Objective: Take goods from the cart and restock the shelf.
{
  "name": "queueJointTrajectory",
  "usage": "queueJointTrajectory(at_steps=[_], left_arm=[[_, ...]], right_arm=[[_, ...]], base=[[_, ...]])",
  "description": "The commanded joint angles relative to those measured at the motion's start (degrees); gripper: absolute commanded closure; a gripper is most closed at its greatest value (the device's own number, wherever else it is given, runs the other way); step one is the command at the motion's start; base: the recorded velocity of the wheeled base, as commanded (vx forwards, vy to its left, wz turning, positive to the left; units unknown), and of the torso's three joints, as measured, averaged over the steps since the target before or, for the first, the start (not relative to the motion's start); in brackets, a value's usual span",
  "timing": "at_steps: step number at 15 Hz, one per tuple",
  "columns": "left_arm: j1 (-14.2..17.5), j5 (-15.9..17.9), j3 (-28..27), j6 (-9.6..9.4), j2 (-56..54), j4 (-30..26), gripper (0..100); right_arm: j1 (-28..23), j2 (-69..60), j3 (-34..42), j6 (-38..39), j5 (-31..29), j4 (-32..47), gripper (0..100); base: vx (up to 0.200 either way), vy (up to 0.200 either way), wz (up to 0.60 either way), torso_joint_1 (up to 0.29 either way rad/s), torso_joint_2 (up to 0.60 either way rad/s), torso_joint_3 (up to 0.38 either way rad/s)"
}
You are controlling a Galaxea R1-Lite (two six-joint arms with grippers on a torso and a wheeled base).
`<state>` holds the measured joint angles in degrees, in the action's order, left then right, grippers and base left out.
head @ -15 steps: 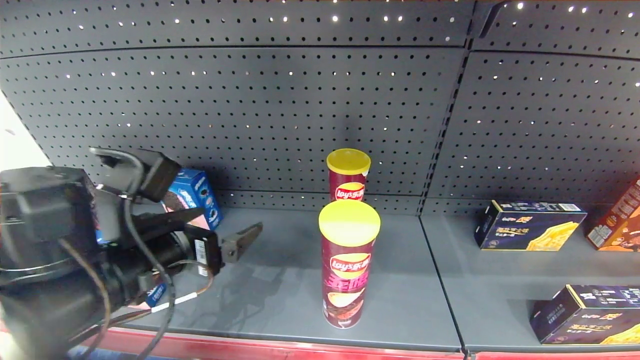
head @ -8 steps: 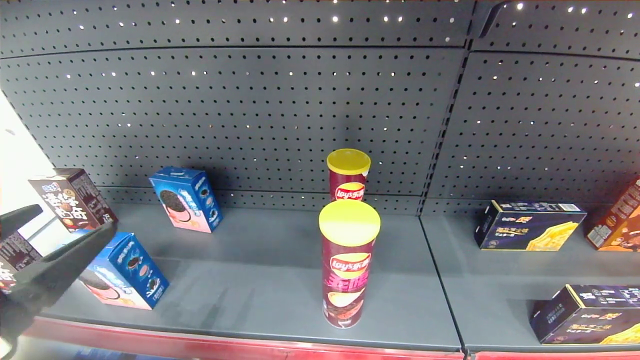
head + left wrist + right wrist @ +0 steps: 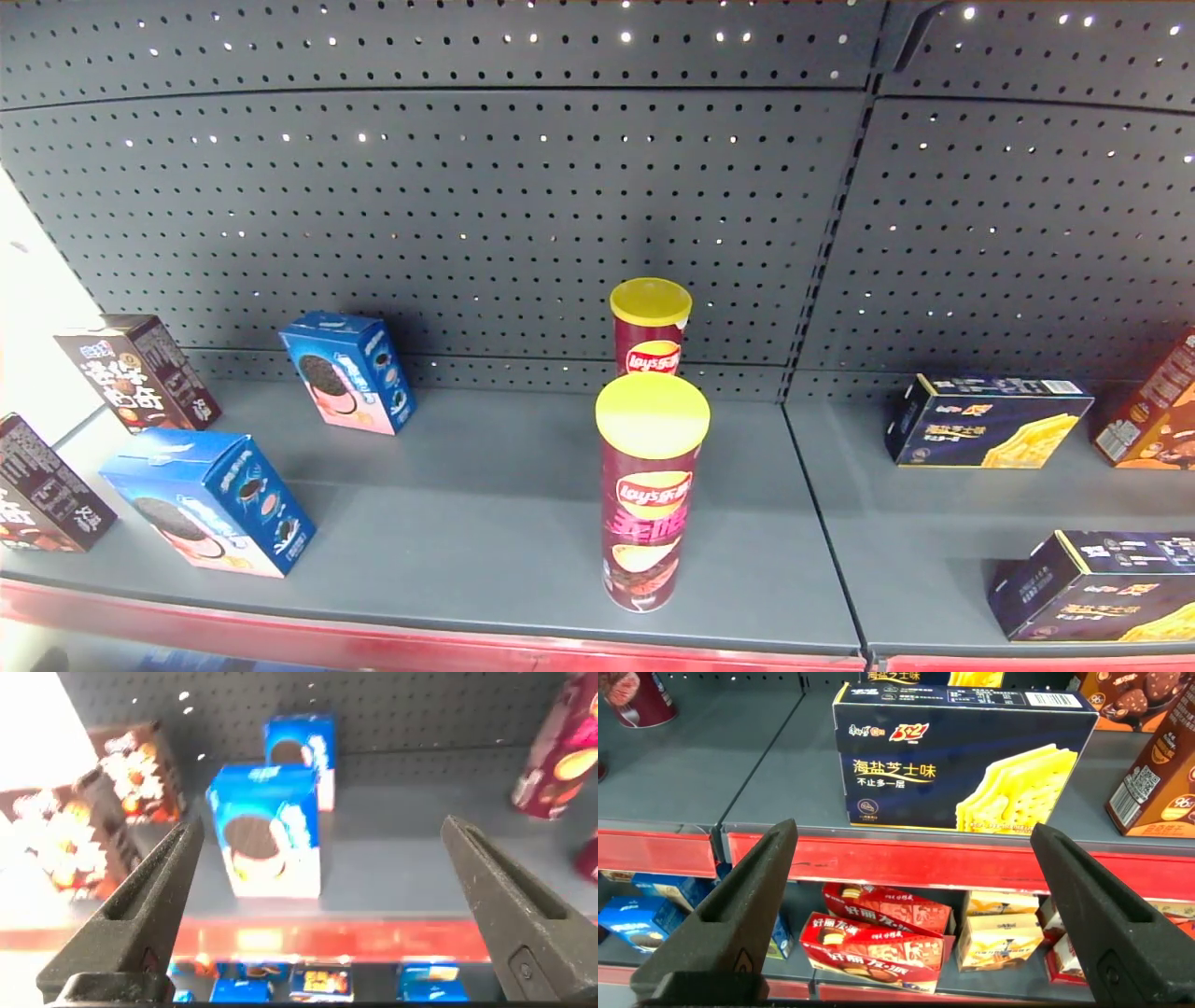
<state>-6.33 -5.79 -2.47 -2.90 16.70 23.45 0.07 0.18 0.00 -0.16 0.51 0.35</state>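
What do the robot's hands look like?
The left hand and right hand look alike. Each has two black, wedge-shaped fingers, thick at the base and thin at the tip, with a dull, slightly rough surface.

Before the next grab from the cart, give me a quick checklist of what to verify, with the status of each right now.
1. Left gripper open and empty: ok.
2. Right gripper open and empty: ok.
3. Front blue cookie box standing on the shelf: ok.
4. Front chip can and rear chip can upright, one behind the other: ok.
5. Bare shelf space between the cookie box and the front can for more goods: ok.
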Motion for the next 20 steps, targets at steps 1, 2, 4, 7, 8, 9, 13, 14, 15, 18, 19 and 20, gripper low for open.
queueJointTrajectory(at_steps=[1, 2, 4, 7, 8, 9, 13, 14, 15, 18, 19, 20], left_arm=[[2.99, 0.34, 2.47, 0.09, -7.03, -3.15, 0], [3.51, 0.52, 2.47, 0.18, -8.35, -5.53, 0], [4.48, 0.43, 2.47, 0.53, -13.36, -13.7, 0], [6.15, 1.31, 2.21, 0.88, -16.7, -21.26, 0], [6.15, 1.57, 2.47, 0.97, -16.7, -19.68, 0], [6.15, 2.01, 2.47, 1.23, -16.7, -19.76, 0], [6.15, 8.87, 2.47, 6.77, -16.61, -19.76, 0], [6.15, 8.87, 2.47, 8.97, -16.61, -19.5, 0], [6.15, 8.78, 2.47, 8.79, -16.61, -19.5, 0], [6.15, 8.69, 2.47, 6.94, -16.61, -19.59, 0], [6.15, 8.69, 2.47, 5.1, -16.61, -19.59, 0], [6.15, 8.87, 2.47, 3.17, -16.61, -19.59, 0]], right_arm=[[0.01, 0.08, 0.0, -0.02, 0.02, 0.0, 0], [0.01, 0.08, 0.0, -0.02, 0.02, 0.0, 0], [-0.07, 0.08, 0.0, -0.02, 0.02, 0.0, 0], [0.01, 0.08, 0.0, -0.02, 0.02, 0.0, 0], [0.01, 0.08, 0.0, -0.02, 0.02, 0.0, 0], [0.01, 0.08, 0.0, -0.02, 0.02, 0.0, 0], [-0.07, 0.08, 0.0, -0.02, 0.02, 0.0, 0], [0.01, 0.08, 0.0, -0.02, 0.02, 0.0, 0], [0.01, 0.08, 0.0, -0.02, 0.02, 0.0, 0], [0.01, 0.08, 0.0, -0.02, 0.02, 0.0, 0], [0.01, 0.08, 0.0, -0.02, 0.02, 0.0, 0], [0.01, 0.08, 0.0, -0.02, 0.02, 0.0, 0]], base=[[0.0, 0.0, 0.0, 0.0, 0.0, 0.0], [0.0, 0.0, 0.0, 0.0, 0.0, 0.0], [0.0, 0.0, 0.0, 0.0, 0.0, 0.0], [0.0, 0.0, 0.0, 0.0, 0.0, 0.0], [0.0, 0.0, 0.0, 0.0, 0.0, 0.0], [0.0, 0.0, 0.0, 0.0, 0.0, 0.0], [0.0, 0.0, 0.0, 0.0, 0.0, 0.0], [0.0, 0.0, 0.0, 0.0, 0.0, 0.0], [0.0, 0.0, 0.0, 0.0, 0.0, 0.0], [0.0, 0.0, 0.0, 0.0, 0.0, 0.0], [0.0, 0.0, 0.0, 0.0, 0.0, 0.0], [0.0, 0.0, 0.0, 0.0, 0.0, 0.0]])
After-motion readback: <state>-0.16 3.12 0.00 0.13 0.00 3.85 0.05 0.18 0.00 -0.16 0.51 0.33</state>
